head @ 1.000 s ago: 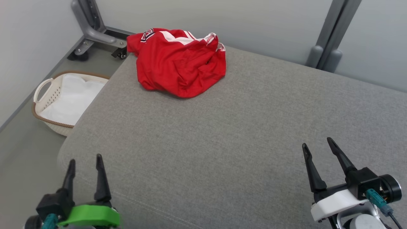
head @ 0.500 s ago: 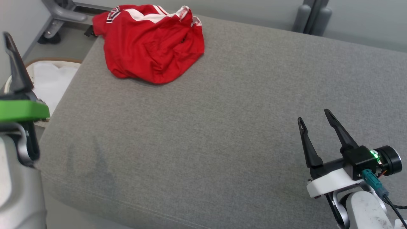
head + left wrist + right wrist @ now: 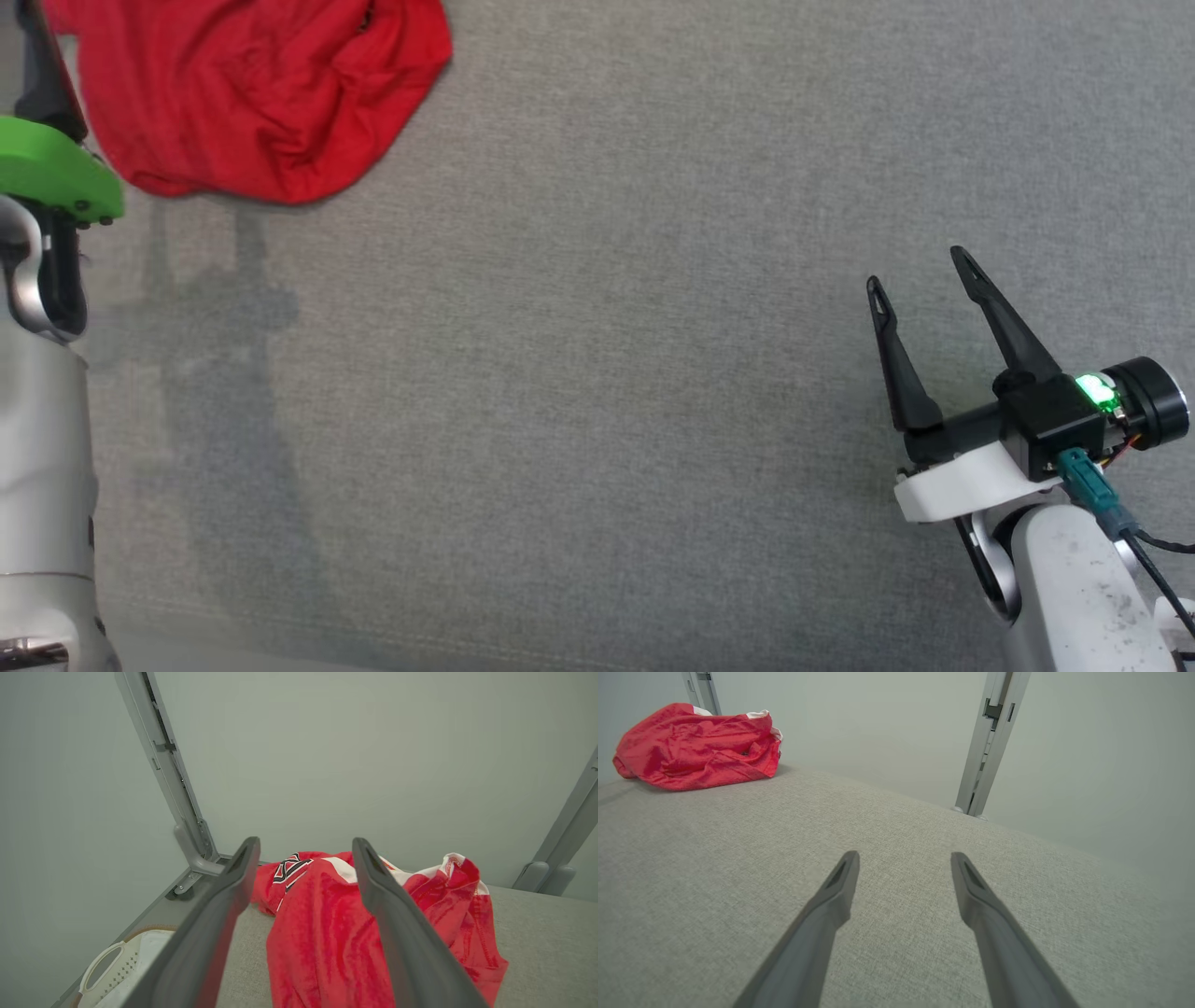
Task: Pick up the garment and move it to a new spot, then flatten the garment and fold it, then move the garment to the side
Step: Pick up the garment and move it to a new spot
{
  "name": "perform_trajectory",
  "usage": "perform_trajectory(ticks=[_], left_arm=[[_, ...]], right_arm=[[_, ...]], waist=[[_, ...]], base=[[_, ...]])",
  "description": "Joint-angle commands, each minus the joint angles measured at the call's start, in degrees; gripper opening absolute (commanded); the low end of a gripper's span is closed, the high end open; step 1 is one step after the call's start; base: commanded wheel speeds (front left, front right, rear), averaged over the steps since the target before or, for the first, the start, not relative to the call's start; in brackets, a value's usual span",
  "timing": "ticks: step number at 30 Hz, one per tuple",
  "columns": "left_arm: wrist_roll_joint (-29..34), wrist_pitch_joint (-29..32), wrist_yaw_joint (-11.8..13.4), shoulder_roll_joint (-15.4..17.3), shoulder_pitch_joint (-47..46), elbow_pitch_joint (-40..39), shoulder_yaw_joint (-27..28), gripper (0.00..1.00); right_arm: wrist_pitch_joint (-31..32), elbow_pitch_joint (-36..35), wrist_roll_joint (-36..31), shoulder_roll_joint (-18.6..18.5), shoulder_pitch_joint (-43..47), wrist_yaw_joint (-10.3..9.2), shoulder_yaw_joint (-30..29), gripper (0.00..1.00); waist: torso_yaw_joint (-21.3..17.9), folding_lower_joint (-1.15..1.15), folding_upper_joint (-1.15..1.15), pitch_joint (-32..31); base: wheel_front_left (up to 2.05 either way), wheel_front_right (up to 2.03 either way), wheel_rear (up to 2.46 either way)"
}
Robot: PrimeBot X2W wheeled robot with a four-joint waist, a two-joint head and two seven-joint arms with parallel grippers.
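The garment (image 3: pixel 252 103) is a crumpled red shirt with white and dark trim, lying at the far left corner of the grey cushion (image 3: pixel 597 373). My left gripper (image 3: pixel 306 843) hangs open just short of the garment (image 3: pixel 327 933), above its near edge, and touches nothing. In the head view its green mount (image 3: pixel 51 173) and one dark finger (image 3: pixel 42 75) show at the garment's left. My right gripper (image 3: pixel 915 269) stands open over bare cushion at the lower right, far from the garment (image 3: pixel 696 746). In the right wrist view the right gripper (image 3: pixel 903 856) holds nothing.
A white basket (image 3: pixel 105 973) sits on the floor beyond the cushion's left edge. Grey metal posts (image 3: pixel 173 779) (image 3: pixel 990 742) stand against the pale wall behind the cushion. A broad stretch of cushion lies between the two grippers.
The head camera has tilted down and forward, so the whole picture has shifted. My left arm has risen and reached up to the garment's side. The right gripper stays open, roughly in place.
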Motion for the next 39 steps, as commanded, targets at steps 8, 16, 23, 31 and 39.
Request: perform_trajectory(ticks=[8,16,23,31,39], left_arm=[[-6.77,1.03,-0.06,1.14,-3.00,5.80,-8.17,1.00],[-10.60,0.81,-0.07,3.00,-4.92,11.34,-11.72,1.00],[-12.45,-0.54,-0.07,3.27,-6.26,13.96,-14.14,0.11],[-14.20,-3.93,-0.08,4.24,-5.46,14.53,-16.86,0.00],[-12.15,-6.69,0.00,7.29,-4.82,12.44,-18.15,0.00]], right_arm=[[-0.28,-1.17,-1.21,-0.21,-1.14,-0.06,-0.89,1.00],[-0.28,-1.73,-0.93,-0.21,-1.32,-0.06,-0.49,1.00],[-0.28,-1.19,-0.20,-0.22,-1.68,-0.06,-0.93,1.00],[-0.28,0.05,1.00,-0.22,-1.47,-0.06,-0.23,1.00],[-0.28,1.68,2.93,-0.22,0.28,-0.06,0.13,1.00]], waist=[[-5.52,0.00,-0.01,7.71],[-6.69,0.00,-0.01,9.97],[-6.89,0.00,-0.01,10.10],[-6.54,0.00,-0.01,6.80],[-6.64,0.00,-0.01,0.54]], base=[[0.00,0.00,0.00],[0.00,0.00,0.00],[0.00,0.00,0.00],[0.00,0.00,0.00],[0.00,0.00,0.00]])
